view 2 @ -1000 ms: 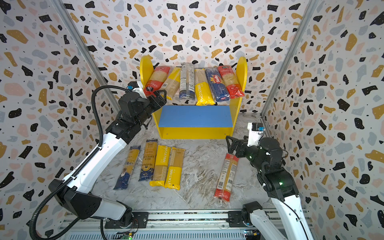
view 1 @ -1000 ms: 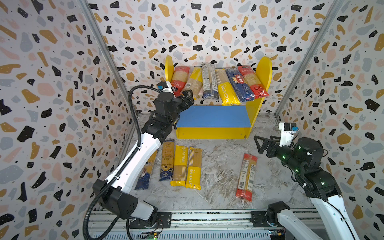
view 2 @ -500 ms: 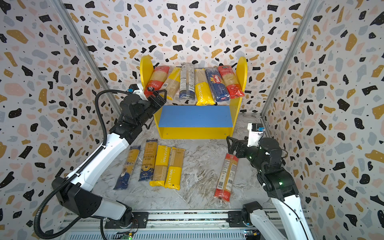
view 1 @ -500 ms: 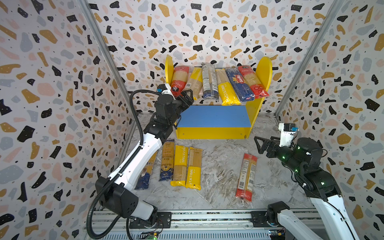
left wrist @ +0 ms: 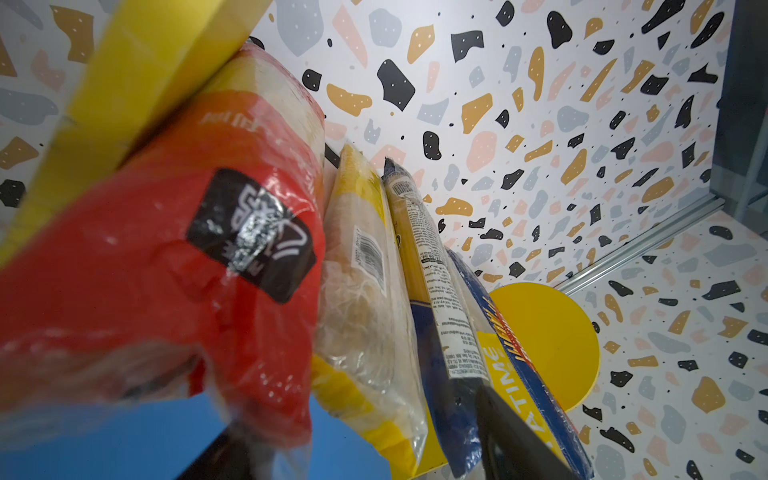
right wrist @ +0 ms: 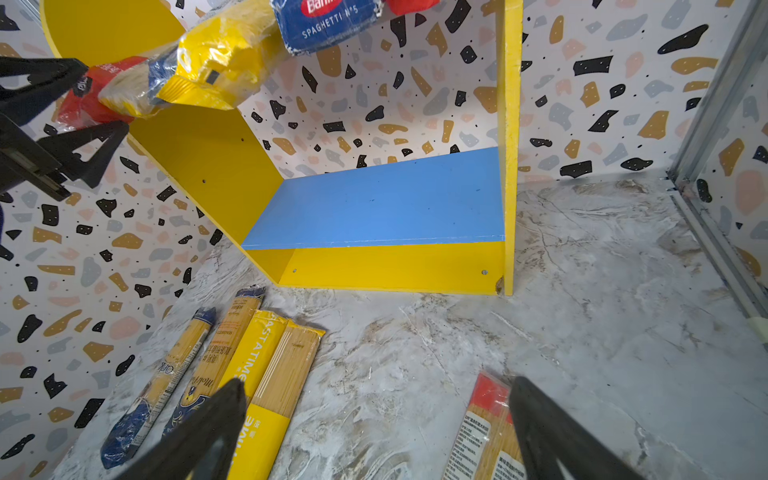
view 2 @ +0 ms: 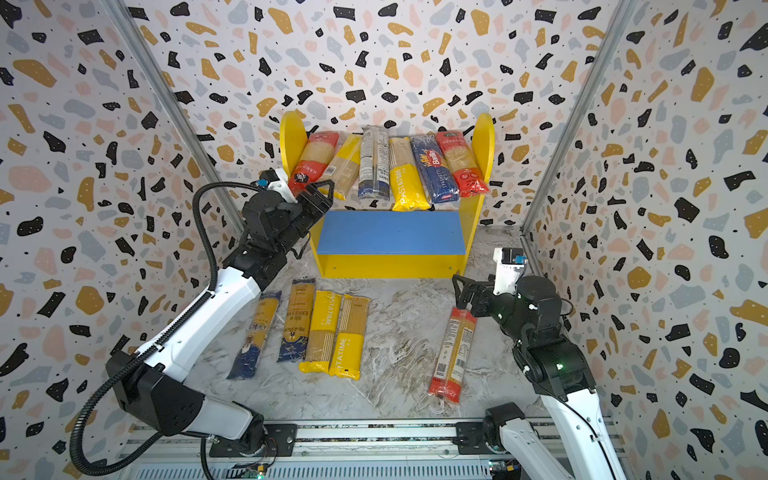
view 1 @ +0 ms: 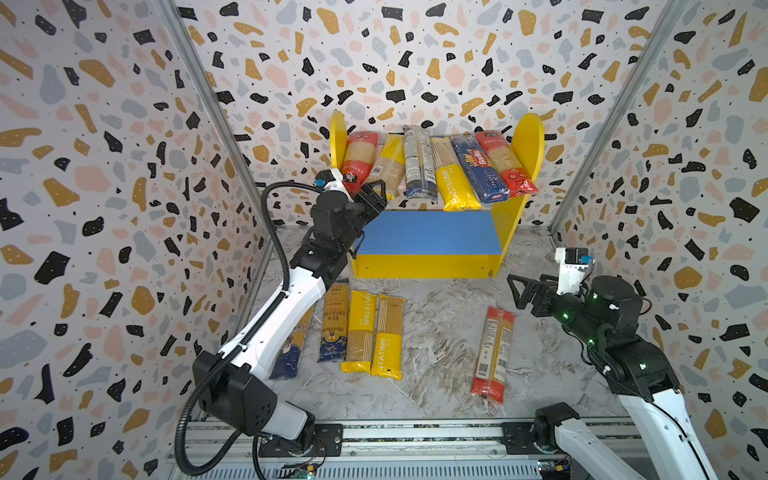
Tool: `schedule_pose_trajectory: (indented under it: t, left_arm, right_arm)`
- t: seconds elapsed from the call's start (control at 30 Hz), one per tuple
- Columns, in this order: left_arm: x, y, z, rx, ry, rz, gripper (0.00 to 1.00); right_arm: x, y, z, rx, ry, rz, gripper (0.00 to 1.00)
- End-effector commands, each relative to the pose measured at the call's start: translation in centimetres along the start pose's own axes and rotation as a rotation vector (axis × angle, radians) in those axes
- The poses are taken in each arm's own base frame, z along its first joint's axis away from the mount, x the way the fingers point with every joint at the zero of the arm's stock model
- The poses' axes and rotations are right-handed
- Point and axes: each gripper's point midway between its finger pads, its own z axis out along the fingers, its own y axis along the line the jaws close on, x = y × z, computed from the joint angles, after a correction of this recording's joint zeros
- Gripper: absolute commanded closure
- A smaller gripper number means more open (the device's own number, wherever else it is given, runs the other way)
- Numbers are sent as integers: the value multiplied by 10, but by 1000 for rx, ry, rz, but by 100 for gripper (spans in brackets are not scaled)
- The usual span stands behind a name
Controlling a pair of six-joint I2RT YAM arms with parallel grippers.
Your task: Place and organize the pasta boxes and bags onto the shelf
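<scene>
The shelf carries six spaghetti packets on top, and five more lie on the bench before it. The right wrist view shows the left tool open beside the end of the red packet at the shelf's left side, arm stretched upward. The right tool hangs open near the shelf's right foot.

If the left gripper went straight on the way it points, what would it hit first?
Probably the overhanging end of the yellow-and-clear packet next to the red one at the shelf's left end; it sits right ahead of the left gripper, between its open jaws, though depth is unclear.
</scene>
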Motion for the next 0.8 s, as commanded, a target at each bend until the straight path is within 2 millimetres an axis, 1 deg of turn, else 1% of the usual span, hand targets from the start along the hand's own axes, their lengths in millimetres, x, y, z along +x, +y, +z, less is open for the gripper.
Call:
schedule_pose_trajectory:
  t: [0.0,0.07,0.13,0.2,0.3,0.37,0.53,0.63,0.7,0.77]
  left_arm:
    - [-10,-12,7,54,-46,-1,32]
    - [-7,-12,12,58,-42,0,36]
    - [-4,-14,15,65,-35,0,44]
    - [0,-17,18,79,-25,-33,56]
    - [7,-23,18,95,-11,-34,71]
    - [10,-25,15,99,-8,-34,77]
    - [13,-23,8,101,-16,-36,84]
    - [23,-23,10,106,-3,-42,87]
    - [33,-20,13,98,12,-44,89]
    - [39,-24,15,119,9,-47,89]
  right_arm:
    - [-5,-1,-6,13,-23,-15,1]
    - [-7,-1,-6,12,-25,-18,1]
    - [-8,-2,-6,18,-27,-21,1]
    - [-8,-2,-6,23,-24,-25,1]
    - [-8,-3,-7,26,-23,-27,1]
    - [-7,-3,-6,27,-21,-29,1]
    - [-6,-3,-3,26,-14,-29,1]
    - [-6,-2,-1,19,-9,-29,1]
    - [-7,-2,0,18,-10,-29,1]
    - [-7,-1,-1,16,-8,-28,1]
